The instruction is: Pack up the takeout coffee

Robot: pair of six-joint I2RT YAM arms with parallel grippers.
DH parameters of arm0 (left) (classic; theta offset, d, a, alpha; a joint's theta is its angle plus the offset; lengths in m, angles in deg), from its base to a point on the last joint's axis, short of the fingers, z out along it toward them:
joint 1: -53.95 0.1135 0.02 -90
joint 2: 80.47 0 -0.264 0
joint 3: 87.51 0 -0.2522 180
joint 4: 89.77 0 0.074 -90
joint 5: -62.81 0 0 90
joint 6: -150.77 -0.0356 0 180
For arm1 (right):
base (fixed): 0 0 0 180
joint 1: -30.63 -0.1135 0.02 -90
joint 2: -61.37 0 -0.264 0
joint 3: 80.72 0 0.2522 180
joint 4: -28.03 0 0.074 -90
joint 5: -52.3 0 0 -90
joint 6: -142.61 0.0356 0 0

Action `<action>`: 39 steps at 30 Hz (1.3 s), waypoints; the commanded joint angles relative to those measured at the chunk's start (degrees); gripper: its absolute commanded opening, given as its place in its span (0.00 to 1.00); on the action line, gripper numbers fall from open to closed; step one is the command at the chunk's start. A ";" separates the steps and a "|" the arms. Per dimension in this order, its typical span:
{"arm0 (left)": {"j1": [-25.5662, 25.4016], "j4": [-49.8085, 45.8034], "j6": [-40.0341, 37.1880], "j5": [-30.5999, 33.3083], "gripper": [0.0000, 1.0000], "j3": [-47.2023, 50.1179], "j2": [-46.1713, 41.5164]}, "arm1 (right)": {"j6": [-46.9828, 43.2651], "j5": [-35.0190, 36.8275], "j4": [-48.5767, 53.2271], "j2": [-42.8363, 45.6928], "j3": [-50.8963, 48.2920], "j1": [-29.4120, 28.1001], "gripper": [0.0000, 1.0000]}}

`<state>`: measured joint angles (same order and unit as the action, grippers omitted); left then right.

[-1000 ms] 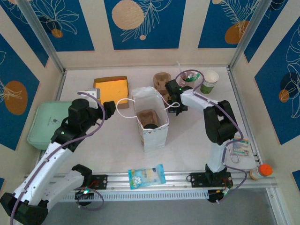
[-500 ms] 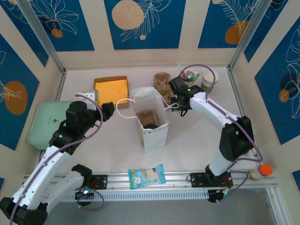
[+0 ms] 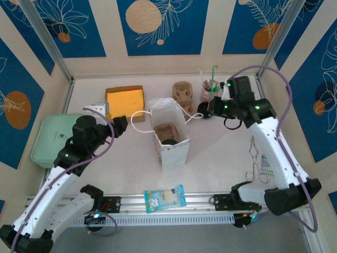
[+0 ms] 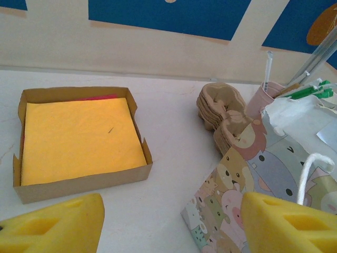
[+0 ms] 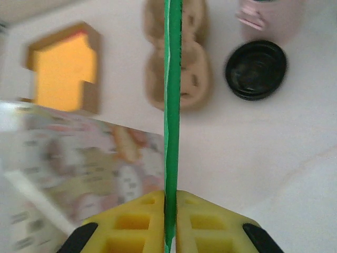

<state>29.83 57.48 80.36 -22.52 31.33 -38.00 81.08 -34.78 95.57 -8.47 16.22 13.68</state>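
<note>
The right claw (image 5: pixel 169 227) is pressed together on a thin green stick (image 5: pixel 172 105), which runs straight out from between its yellow fingers. This claw hangs behind and to the right of the paper bag (image 3: pixel 171 153), above the round black lid (image 5: pixel 256 69) that lies on the surface (image 3: pixel 221 153). Behind the bag there is a stack of pulp carriers (image 3: pixel 182 94), and the pink cup (image 3: pixel 206 84) with stirrers stands just to the right of that stack. One more brown carrier (image 3: pixel 164 129) sits inside the open bag. The takeout coffee is hard to place. It seems that the wrist of the right arm covers the spot behind and to the right of the bag, next to the pink cup, so its position cannot be told. The left claw (image 4: pixel 168 221) is to the left of the bag, its fingers wide apart with nothing between them, near the bag's white cord handle (image 3: pixel 138 117). Behind and to the left of the bag lies an open box (image 4: pixel 79 134) with a yellow sheet inside.
</note>
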 commanded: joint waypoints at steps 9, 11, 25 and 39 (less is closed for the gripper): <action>0.48 -0.57 1.32 -0.93 0.69 0.46 -2.96 | 36.91 -51.37 -26.29 3.13 4.66 1.96 0.04; 0.48 -0.87 1.41 -0.90 0.69 0.60 -3.64 | 41.29 -50.66 -28.58 3.54 5.21 0.17 0.05; 0.43 0.95 2.29 -1.98 0.69 2.18 -4.51 | 59.70 -37.60 -38.91 10.24 -10.27 -16.67 0.00; 0.44 4.31 3.70 -3.26 0.68 3.19 -3.10 | 63.98 -30.14 -34.16 15.17 -15.75 -24.96 0.00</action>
<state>29.83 59.45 83.03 -24.38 34.28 -40.88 143.37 -66.56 59.85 6.59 1.47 -10.71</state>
